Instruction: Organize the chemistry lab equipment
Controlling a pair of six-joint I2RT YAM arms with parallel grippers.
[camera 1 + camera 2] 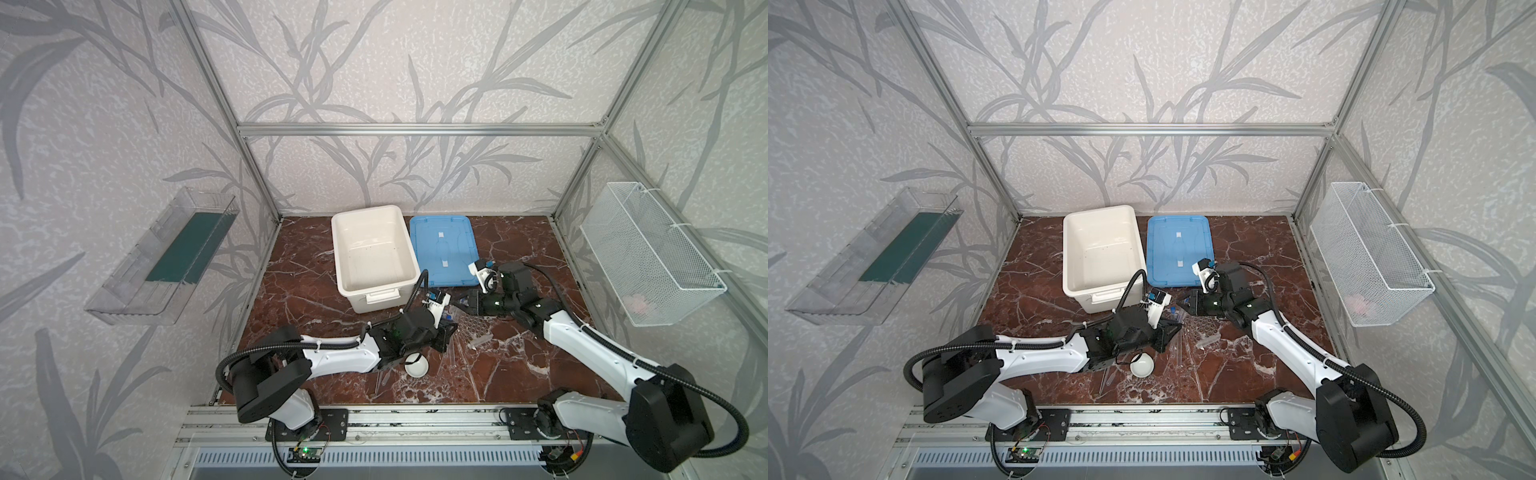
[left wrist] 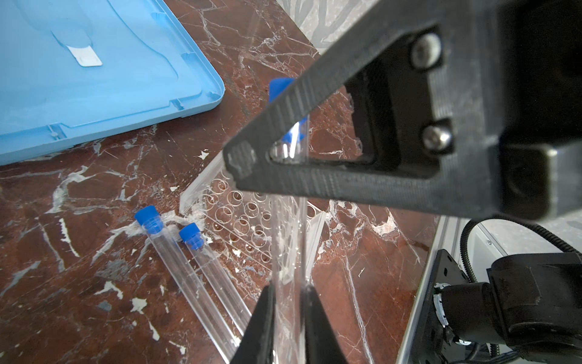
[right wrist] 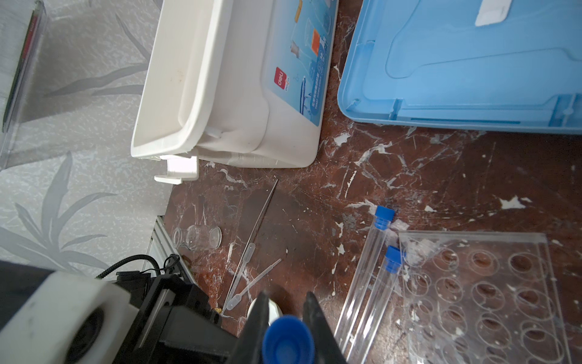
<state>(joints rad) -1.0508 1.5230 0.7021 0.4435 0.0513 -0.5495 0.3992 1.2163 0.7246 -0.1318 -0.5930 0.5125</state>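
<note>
Tube [image 2: 288, 239] gripped at both ends, just below centre in both top views.

The left gripper [image 2: 289, 293] is clamped on the clear body, and there it is, the right gripper [image 3: 286, 297] is closed around the blue cap [image 3: 288, 342]; the tube is seen crossing over the rack [image 2: 245, 220] from the left wrist. Two loose tubes [image 3: 363, 274] are laid side by side, touching, caps just beside a rack corner. The dish [image 1: 417, 366] is found at lower centre of a top view, tucked beside the left arm. The rod [image 3: 264, 211], pipettes [image 3: 250, 250] and jar [image 3: 201, 238] are scattered on the table [image 1: 316, 266], the rod's end near the tub [image 1: 357, 301]. Tub and lid [image 1: 442, 249] are set side by side at upper centre.
</note>
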